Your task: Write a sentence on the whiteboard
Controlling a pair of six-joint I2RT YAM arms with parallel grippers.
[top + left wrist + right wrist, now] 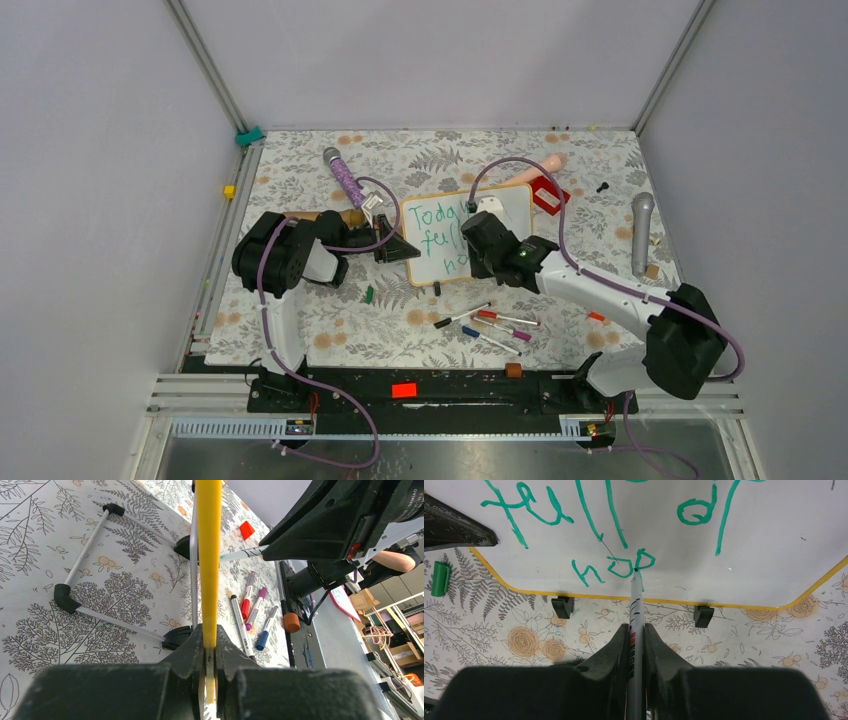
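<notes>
The whiteboard [432, 262] stands tilted on the floral mat, and its yellow-looking frame edge [209, 555] runs up from my left gripper [210, 645], which is shut on it. In the top view the left gripper [396, 246] clamps the board's left edge. Green words of the sentence [438, 214] fill the board, partly hidden by my right arm. My right gripper [636, 630] is shut on a grey marker [636, 602]. The marker's tip touches the board at the "p" of "hop" [614, 567], the lowest line, and the whiteboard [764, 540] fills the upper right wrist view.
Several loose markers [490, 325] lie in front of the board. A green cap [369, 293] lies on the mat at the board's lower left. A purple microphone [345, 178], a grey microphone [642, 230] and a red object [548, 195] lie around the board.
</notes>
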